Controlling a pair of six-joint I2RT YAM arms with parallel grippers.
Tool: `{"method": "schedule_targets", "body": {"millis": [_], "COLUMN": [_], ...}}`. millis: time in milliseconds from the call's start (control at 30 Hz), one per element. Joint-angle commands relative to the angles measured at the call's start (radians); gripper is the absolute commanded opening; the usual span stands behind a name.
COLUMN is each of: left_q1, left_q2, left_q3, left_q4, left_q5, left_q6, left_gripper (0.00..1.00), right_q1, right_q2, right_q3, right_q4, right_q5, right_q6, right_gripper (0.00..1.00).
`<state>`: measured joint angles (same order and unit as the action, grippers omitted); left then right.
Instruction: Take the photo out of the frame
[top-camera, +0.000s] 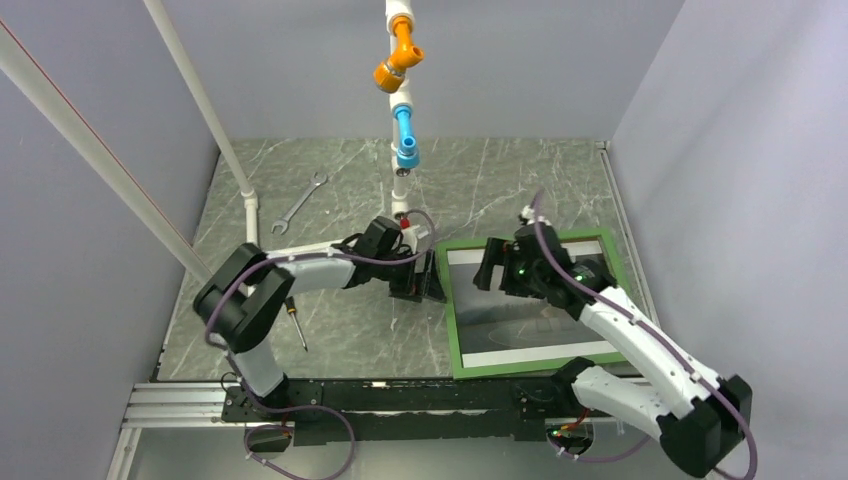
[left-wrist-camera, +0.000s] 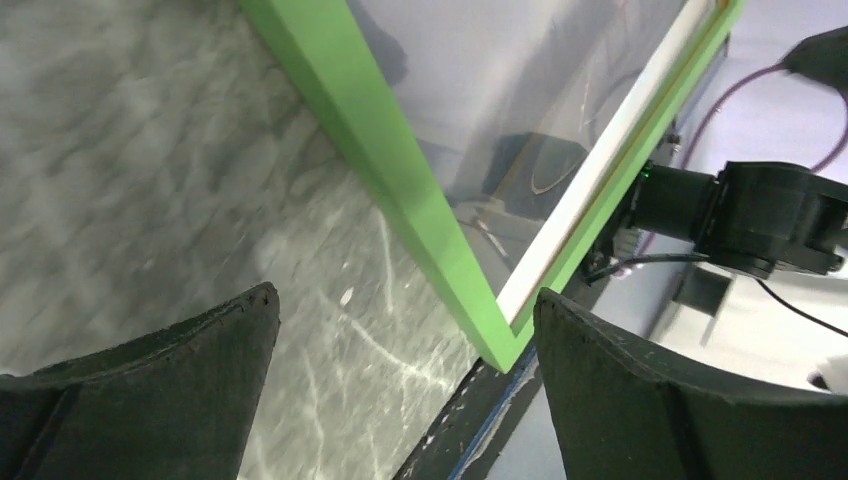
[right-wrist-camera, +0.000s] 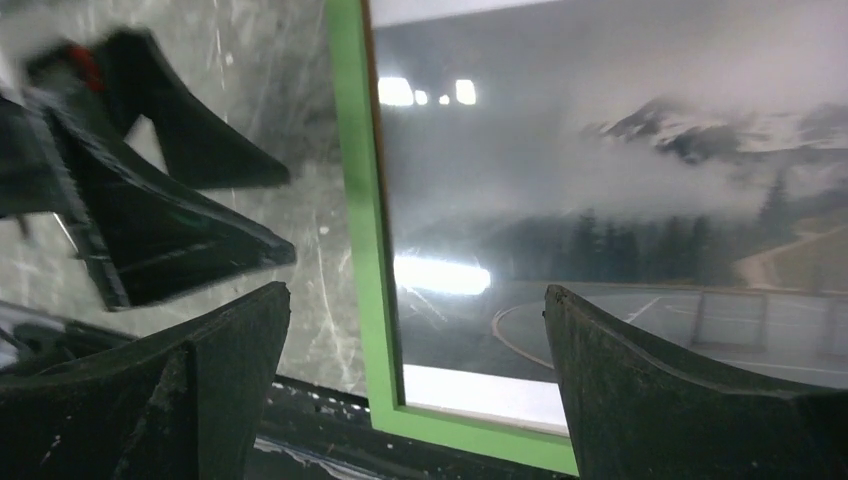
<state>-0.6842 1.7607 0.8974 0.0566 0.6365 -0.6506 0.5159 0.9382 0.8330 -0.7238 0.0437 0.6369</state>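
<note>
On the veined grey marble table (top-camera: 360, 330), the left gripper (top-camera: 422, 278) spreads its curved black fingers (left-wrist-camera: 150, 390), empty, just beside the narrow green frame (top-camera: 452, 330) lying flat. The misty greyscale photo (top-camera: 510, 320) sits inside it, glossy. The right gripper (top-camera: 495, 265) hovers above, likewise spread and empty.

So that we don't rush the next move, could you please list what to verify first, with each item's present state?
1. Left end effector open, holding nothing: ok.
2. Right end effector open, holding nothing: ok.
3. Green frame lying face up: ok.
4. Photo out of the frame: not ok; it sits inside.
5. How the frame's back opens: cannot tell; it faces down.
6. Wrench and screwdriver apart from the frame: ok.
</note>
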Motion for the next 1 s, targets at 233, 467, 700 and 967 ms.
{"method": "schedule_targets", "body": {"millis": [233, 467, 700, 967], "left_q1": [0.014, 0.013, 0.013, 0.014], "left_q2": [-0.215, -0.386, -0.588, -0.759], "left_q3": [-0.009, -0.204, -0.268, -0.271], "left_q4": [-0.131, 0.081, 0.046, -0.083], "left_q5": [-0.078, -0.043, -0.025, -0.072], "left_q6": [0.135, 0.120, 0.153, 0.178], "left_gripper": [0.95, 0.97, 0.98, 0.99], "right_q1": [0.267, 0.366, 0.507, 0.563], "right_q2": [0.201, 0.322, 0.494, 0.666], "right_q3": [-0.019, -0.029, 0.033, 0.128], "right_q4": [0.178, 0.199, 0.137, 0.038], "right_q5": [0.159, 0.200, 0.316, 0.428], "right_q6": [0.107, 0.224, 0.342, 0.373], "right_gripper": [0.94, 0.83, 0.72, 0.63]}}
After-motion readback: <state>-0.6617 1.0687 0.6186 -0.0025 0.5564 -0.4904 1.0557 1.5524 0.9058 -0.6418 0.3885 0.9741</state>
